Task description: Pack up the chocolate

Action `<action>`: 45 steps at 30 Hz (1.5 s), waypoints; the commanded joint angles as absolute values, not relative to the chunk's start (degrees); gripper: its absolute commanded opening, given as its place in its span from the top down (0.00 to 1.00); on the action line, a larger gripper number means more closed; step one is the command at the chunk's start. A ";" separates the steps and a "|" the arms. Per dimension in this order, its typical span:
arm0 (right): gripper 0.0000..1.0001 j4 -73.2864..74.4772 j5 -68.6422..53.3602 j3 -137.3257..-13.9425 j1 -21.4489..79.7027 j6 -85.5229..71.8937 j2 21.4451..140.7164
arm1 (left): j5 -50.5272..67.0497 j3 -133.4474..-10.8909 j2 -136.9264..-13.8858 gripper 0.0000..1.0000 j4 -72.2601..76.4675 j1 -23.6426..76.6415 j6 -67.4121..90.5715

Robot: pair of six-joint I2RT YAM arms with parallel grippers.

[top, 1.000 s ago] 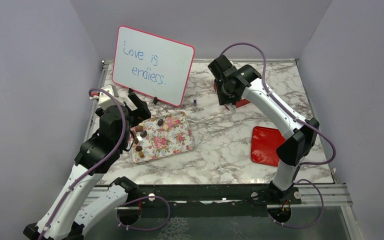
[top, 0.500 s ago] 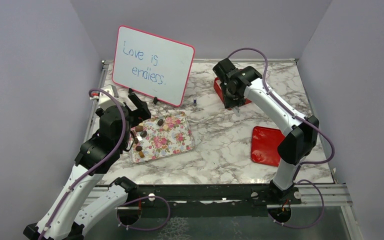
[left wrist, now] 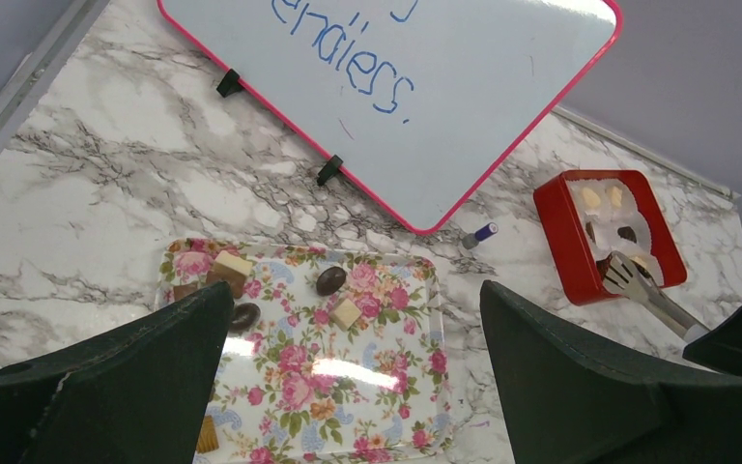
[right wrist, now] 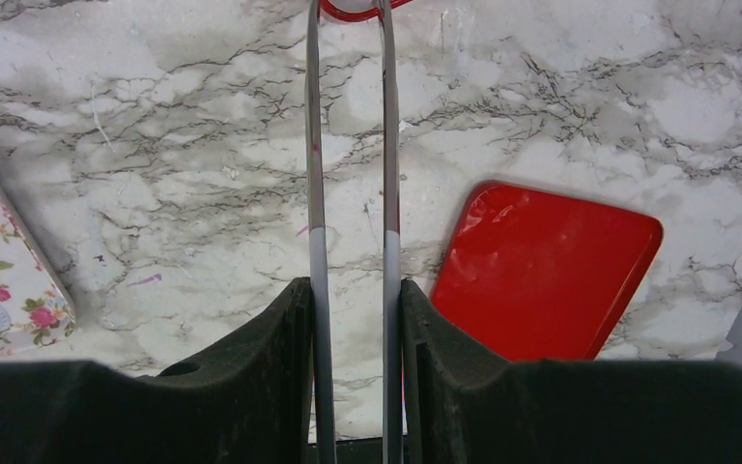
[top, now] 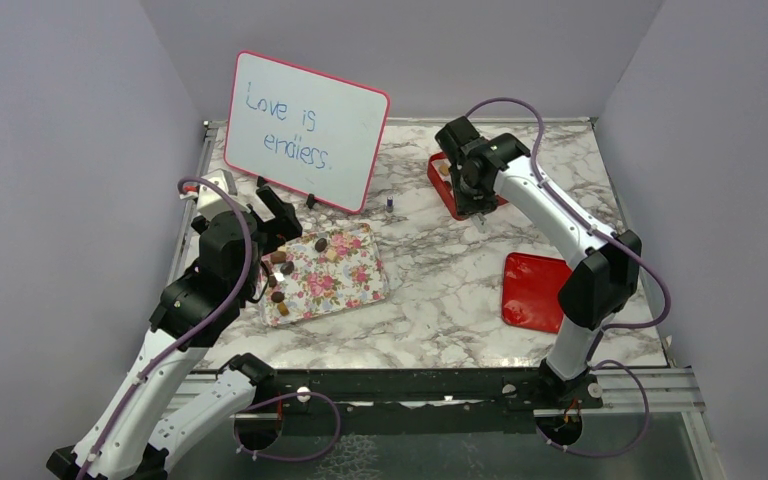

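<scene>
My right gripper [right wrist: 351,302] is clamped on the tongs [right wrist: 315,174] to reach into the red box [left wrist: 558,227], while my left gripper [left wrist: 353,302] hangs wide apart over the chocolate [left wrist: 330,280].

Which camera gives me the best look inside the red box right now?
Left wrist: the box sits open, chocolates inside visible, tongs tip at its corner. Top view: the right arm covers part of it. Right wrist: only a rim sliver.
</scene>
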State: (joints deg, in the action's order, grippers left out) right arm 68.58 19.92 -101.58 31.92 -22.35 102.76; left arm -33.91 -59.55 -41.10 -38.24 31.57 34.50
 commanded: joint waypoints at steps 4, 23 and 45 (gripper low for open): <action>0.69 67.37 19.45 -101.33 31.21 -21.74 100.75 | -33.65 -60.02 -41.10 0.01 -36.84 31.38 33.75; 0.62 68.03 20.75 -102.27 31.23 -21.80 101.34 | -33.75 -59.94 -41.42 0.01 -36.83 31.38 33.69; 0.60 71.95 19.91 -107.61 31.25 -21.71 100.95 | -33.20 -59.51 -41.97 0.01 -36.83 31.38 33.84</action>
